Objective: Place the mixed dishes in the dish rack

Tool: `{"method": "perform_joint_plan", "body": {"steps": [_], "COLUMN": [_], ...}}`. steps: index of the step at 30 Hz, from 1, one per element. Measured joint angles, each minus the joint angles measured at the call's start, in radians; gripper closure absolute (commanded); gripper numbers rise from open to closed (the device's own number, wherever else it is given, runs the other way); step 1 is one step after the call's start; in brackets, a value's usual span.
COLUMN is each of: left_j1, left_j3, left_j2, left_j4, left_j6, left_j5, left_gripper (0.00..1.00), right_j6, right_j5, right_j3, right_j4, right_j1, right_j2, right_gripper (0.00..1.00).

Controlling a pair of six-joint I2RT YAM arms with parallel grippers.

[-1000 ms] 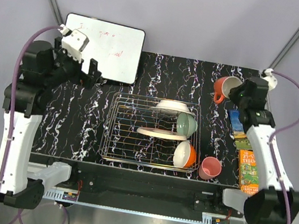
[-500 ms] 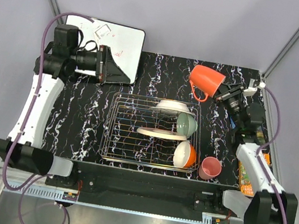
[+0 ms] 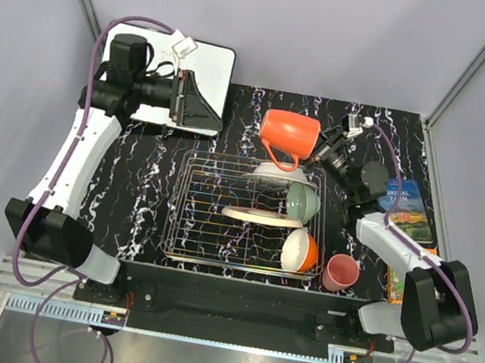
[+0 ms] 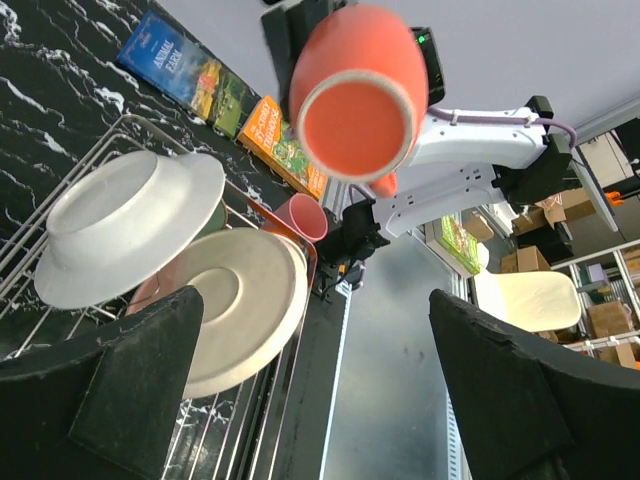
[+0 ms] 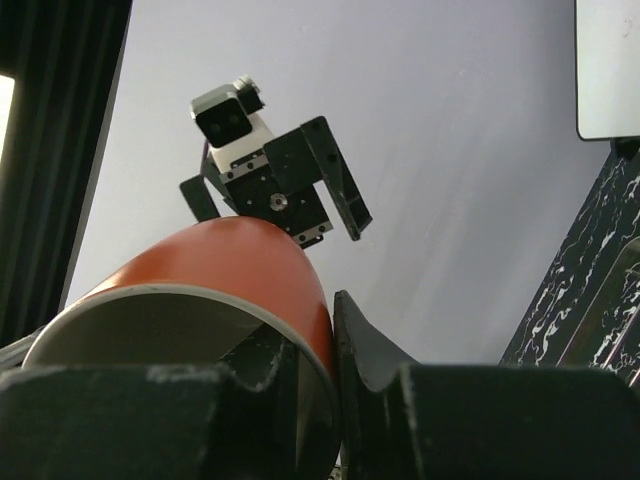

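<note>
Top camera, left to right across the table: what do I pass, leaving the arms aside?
In order: whiteboard → orange mug, held aloft → pink cup → books. The dish rack overlaps the mug's span, so it is left out.

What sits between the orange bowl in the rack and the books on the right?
The pink cup, on the table just outside the dish rack; the top view shows it.

The left gripper [image 3: 208,110] covers part of the white rectangular whiteboard [image 3: 210,53]. The white right arm [image 3: 390,248] hides part of the colourful books [image 3: 410,210]. Its black fingers [image 5: 120,420] hide the glossy orange ceramic mug's [image 5: 230,260] lower rim.
</note>
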Motion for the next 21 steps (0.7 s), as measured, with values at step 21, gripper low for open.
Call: {"method": "perform_joint_plan", "body": {"steps": [21], "left_j1": [-0.091], "left_j3": [-0.051], "left_j2": [0.0], "left_j4": [0.174], "left_j6": [-0.083], "left_j5": [-0.035], "left_gripper": [0.01], "right_j6": [0.021], "right_j5": [0.023], "right_j3": [0.105], "right_j4": [0.044], "right_j1": [0.144], "right_j2": [0.208], "right_gripper": [1.0]}}
